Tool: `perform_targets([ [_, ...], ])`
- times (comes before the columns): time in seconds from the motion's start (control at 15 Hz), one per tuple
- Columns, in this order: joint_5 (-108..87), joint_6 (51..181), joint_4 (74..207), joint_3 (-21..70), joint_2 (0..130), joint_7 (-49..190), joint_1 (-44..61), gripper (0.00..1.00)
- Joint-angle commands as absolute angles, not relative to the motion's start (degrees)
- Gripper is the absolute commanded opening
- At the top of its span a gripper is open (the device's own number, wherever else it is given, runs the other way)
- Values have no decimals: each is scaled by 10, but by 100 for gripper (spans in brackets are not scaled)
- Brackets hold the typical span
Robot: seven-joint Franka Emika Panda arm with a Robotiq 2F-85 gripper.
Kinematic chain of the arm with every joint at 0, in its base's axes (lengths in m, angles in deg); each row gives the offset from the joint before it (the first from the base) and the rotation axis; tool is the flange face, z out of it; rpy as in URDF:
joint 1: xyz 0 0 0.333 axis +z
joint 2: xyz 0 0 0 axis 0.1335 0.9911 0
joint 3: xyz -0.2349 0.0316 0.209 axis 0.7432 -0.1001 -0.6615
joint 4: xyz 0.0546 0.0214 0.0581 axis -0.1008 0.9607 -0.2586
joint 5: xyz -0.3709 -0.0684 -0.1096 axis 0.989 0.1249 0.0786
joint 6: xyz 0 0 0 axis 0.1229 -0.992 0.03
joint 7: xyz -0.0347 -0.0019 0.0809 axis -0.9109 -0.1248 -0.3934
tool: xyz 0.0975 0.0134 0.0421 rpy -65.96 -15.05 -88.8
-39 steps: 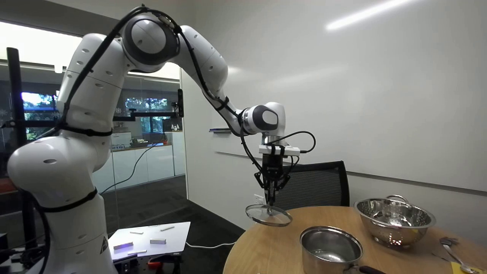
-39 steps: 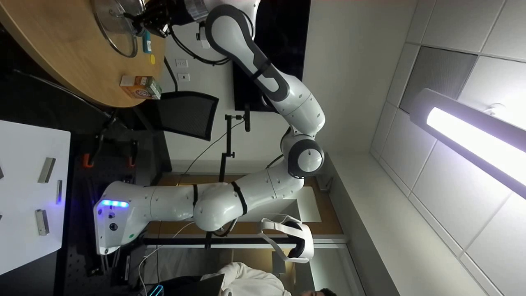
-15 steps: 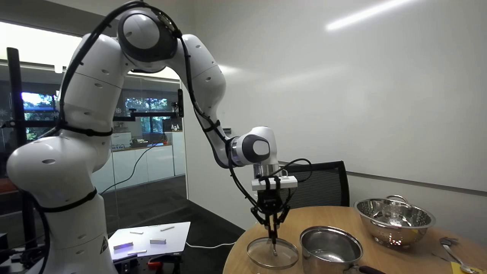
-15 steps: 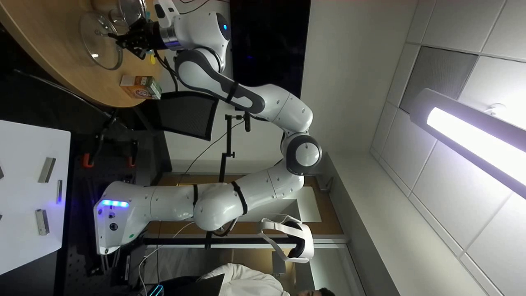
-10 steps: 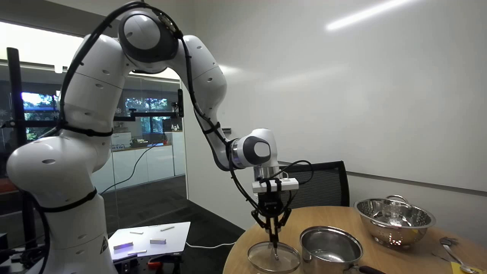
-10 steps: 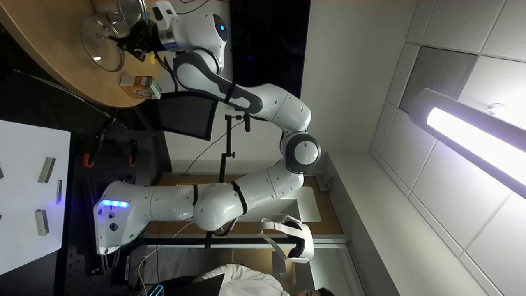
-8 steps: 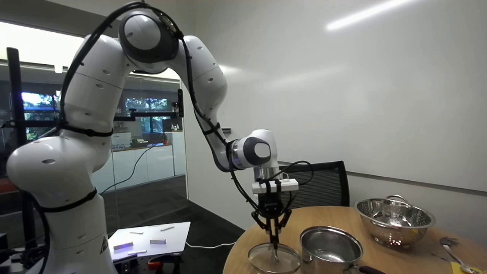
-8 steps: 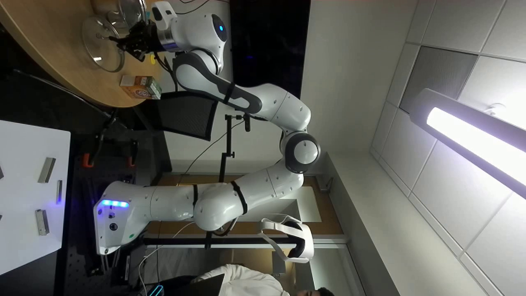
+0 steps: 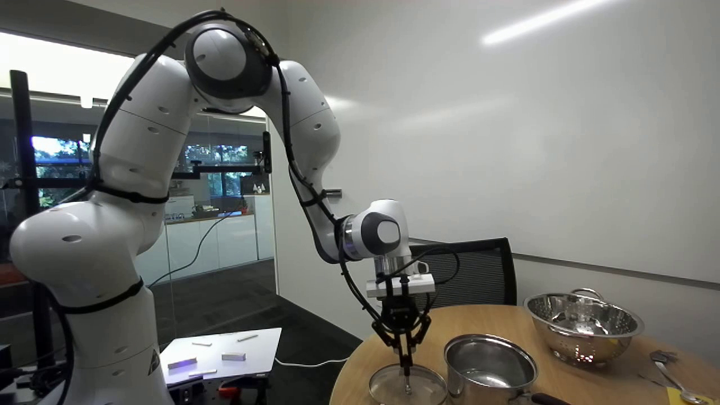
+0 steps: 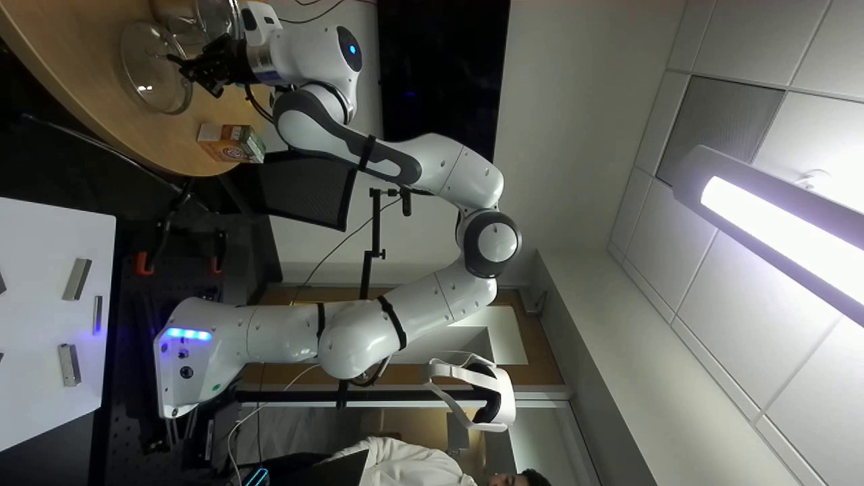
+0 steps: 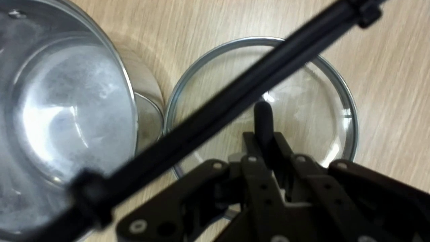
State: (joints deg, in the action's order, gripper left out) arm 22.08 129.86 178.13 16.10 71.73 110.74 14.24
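My gripper (image 11: 263, 137) is shut on the black upright handle (image 11: 263, 117) of a round glass lid (image 11: 302, 114) with a metal rim. In both exterior views the lid (image 9: 388, 385) lies flat beneath the fingers, at or just above the wooden table; I cannot tell whether it touches the wood. A steel pot (image 11: 74, 97), uncovered and with nothing seen inside, stands right beside the lid's rim. In the wrist view rim and pot wall look very close, contact unclear. The gripper (image 9: 406, 363) points down at a slight tilt.
A steel colander (image 9: 585, 337) stands behind the pot, with a spoon (image 9: 669, 377) at the table's right. An orange box (image 10: 226, 143) sits near the table edge. A mesh chair (image 9: 478, 275) is behind the arm. A black bar (image 11: 201, 121) crosses the wrist view.
The lid, earlier tilted and held above the table, has come down beside the pot and levelled out. Over the last half second the arm sank slightly further, still gripping the handle.
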Motion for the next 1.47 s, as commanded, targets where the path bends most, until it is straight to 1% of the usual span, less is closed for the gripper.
perform_targets([
  [0.0,231,1315,1790,162,710,1069,142,4],
  [0.2,234,1314,1790,163,710,1059,142,4],
  [0.27,235,1314,1791,163,709,1055,142,30],
  [0.33,236,1312,1790,163,709,1056,142,40],
  [0.53,231,1303,1788,158,704,1070,139,61],
  [0.6,225,1298,1787,155,702,1076,137,69],
  [0.87,188,1275,1779,137,683,1092,130,99],
  [1.07,144,1217,1753,128,658,1080,136,100],
  [1.4,48,1048,1646,120,606,1064,135,100],
])
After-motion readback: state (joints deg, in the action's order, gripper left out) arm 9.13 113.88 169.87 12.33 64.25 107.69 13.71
